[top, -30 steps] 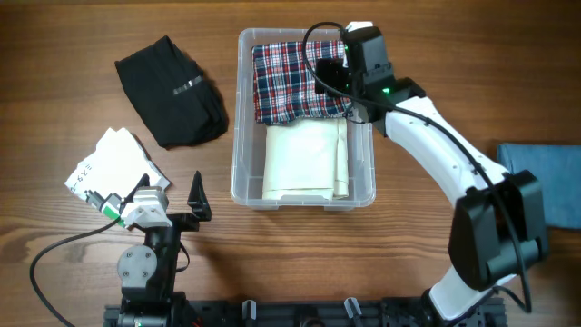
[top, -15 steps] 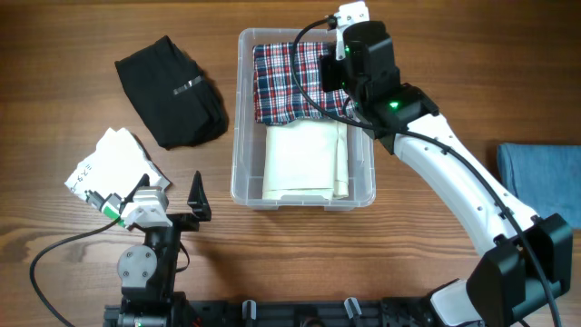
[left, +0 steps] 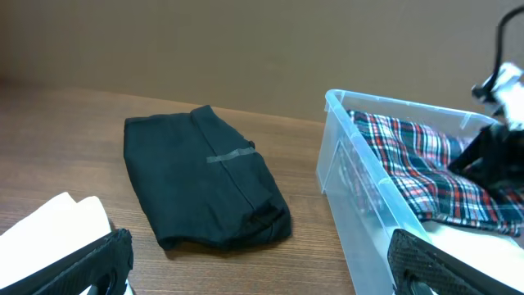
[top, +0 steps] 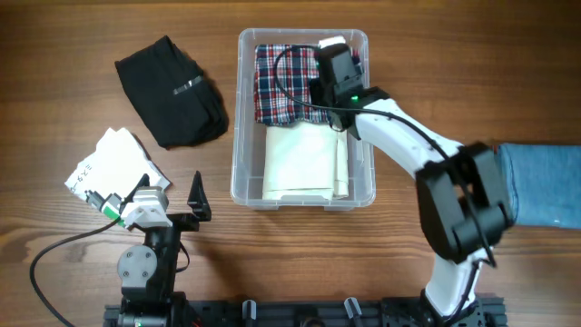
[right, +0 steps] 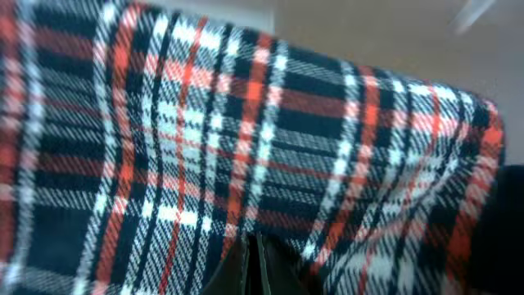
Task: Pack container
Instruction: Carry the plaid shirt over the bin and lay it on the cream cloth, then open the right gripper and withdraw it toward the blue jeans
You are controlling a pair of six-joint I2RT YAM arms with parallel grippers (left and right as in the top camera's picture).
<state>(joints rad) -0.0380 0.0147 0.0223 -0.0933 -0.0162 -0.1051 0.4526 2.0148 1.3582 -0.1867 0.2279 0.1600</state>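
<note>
right hand (top: pixel 327 74) shifted left, further over plaid cloth (top: pixel 277 91), forearm swung inward

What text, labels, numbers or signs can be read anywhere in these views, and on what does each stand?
Nothing can be read in full.
On the white folded item: a tag at its left edge bears dark characters, too small to read.
On the black garment: a grey strip, no legible writing in either view.
On the plaid cloth in the clear plastic bin: pattern only, no text.
</note>
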